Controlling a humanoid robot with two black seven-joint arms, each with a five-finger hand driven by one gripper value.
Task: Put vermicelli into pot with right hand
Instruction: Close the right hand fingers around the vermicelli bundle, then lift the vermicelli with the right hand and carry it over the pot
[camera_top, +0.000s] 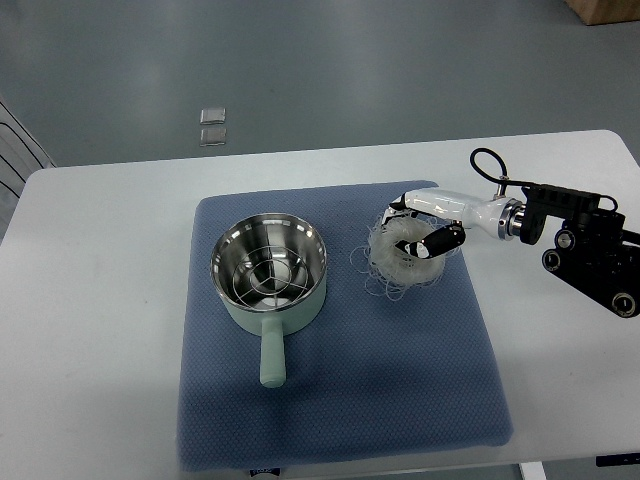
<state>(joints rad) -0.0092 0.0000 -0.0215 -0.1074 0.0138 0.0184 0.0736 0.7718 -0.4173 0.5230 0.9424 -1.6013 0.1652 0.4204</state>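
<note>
Vermicelli (398, 255) is held as pale tangled nest over blue mat (340, 400), just right of pot (270, 270), not inside it. Right hand (425, 225) reaches in from right edge, fingers (441, 241) curled around nest from above and near side, touching strands. Pot is mint green with steel interior, handle pointing toward robot. Mat sits on white table (100, 300). Two small clear squares (212, 126) on floor beyond table.
</note>
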